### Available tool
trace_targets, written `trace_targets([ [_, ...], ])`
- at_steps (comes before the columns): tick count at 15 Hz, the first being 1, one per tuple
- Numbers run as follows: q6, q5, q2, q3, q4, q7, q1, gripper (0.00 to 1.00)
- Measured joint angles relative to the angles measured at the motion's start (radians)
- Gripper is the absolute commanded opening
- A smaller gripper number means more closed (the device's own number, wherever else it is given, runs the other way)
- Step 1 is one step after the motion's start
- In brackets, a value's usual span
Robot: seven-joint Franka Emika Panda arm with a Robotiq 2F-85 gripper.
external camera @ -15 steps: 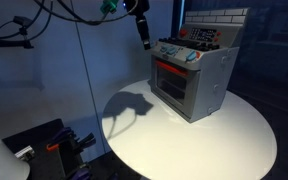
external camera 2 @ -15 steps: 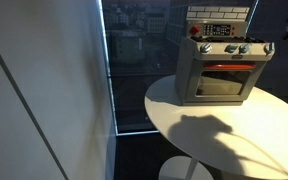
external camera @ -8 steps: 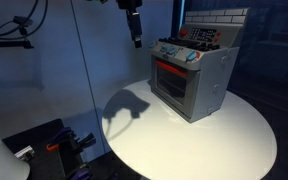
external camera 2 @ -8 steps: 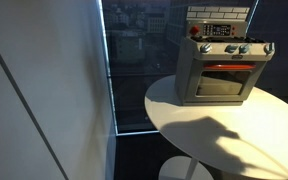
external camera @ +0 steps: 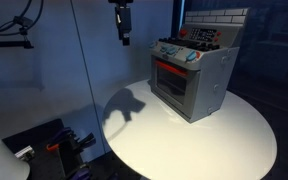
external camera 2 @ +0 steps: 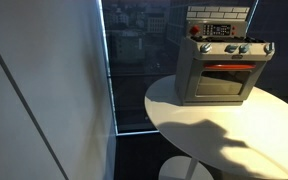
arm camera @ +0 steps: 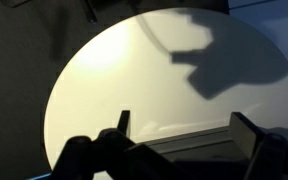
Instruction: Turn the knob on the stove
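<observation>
The stove [external camera: 194, 78] is a small grey toy oven with a dark window and a red door handle, standing at the far side of a round white table [external camera: 209, 145]. It also shows in an exterior view [external camera 2: 222, 68]. A row of light-blue knobs [external camera: 180, 53] runs along its front top and shows again in an exterior view [external camera 2: 234, 49]. My gripper [external camera: 123, 28] hangs high in the air, well to the left of the stove and apart from it. In the wrist view my gripper [arm camera: 184, 128] is open and empty, fingers wide apart above the table [arm camera: 104, 70].
Dark equipment with cables [external camera: 46, 145] sits low beside the table. A tiled panel [external camera: 212, 22] rises behind the stove. A large window [external camera 2: 134, 60] and a pale wall [external camera 2: 44, 90] stand beside the table. The arm's shadow [external camera: 124, 108] falls on the tabletop.
My gripper has moved steadily to the left and slightly up, away from the stove's knobs. The stove has not moved.
</observation>
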Motion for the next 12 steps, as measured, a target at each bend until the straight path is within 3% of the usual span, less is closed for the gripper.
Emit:
trace_targets([
  [12, -0.077, -0.015, -0.034, 0.01, 0.004, -0.017, 0.0, 1.0],
])
